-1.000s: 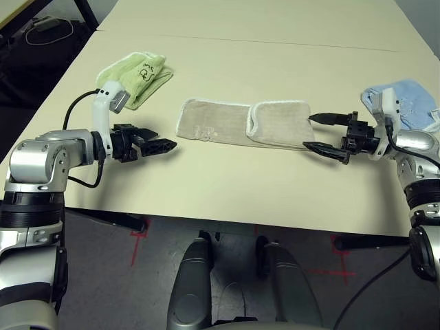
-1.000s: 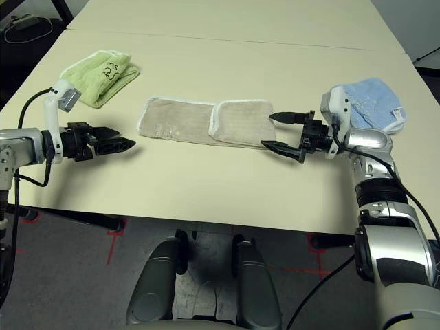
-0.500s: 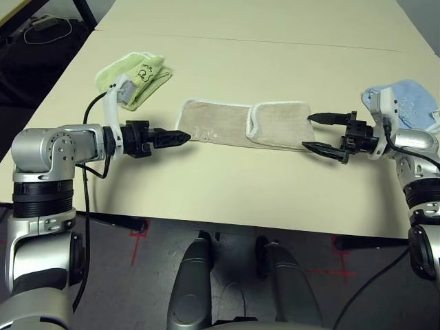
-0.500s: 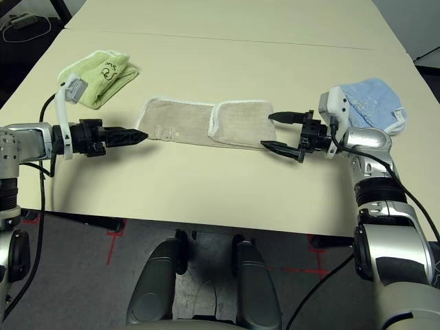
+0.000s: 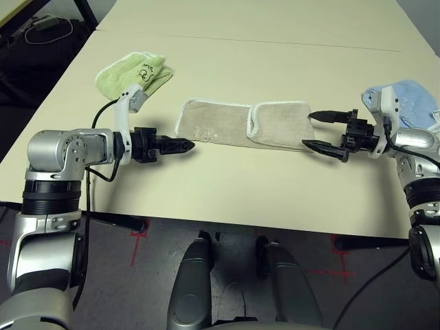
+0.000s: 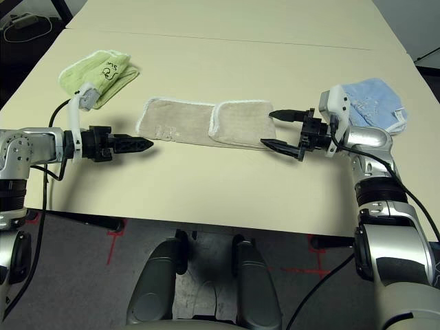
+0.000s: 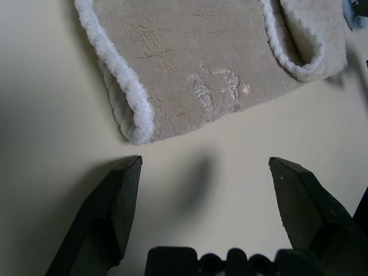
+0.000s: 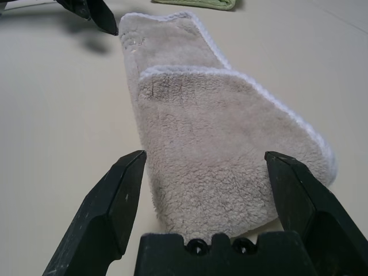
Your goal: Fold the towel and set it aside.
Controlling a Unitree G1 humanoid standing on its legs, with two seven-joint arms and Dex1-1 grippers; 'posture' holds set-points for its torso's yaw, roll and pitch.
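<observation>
A: Towel [image 5: 242, 124]?
B: Flat mid-worktop [image 5: 227, 62], long strip, right end already lapped over, so likely one fold remains.
A: End effectors?
B: Left end effector [image 5: 180, 145] spread wide, empty, just short of the towel's left end. Right end effector [image 5: 317, 130] released, straddling the right end, gripping nothing.

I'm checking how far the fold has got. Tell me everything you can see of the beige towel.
The beige towel is fluffy terry with white stitched edging, lying flat as a long strip on the table. Its right end is folded back over the middle; a faint pale mark shows near its left end. The open left hand and open right hand sit at either end, neither gripping it.
</observation>
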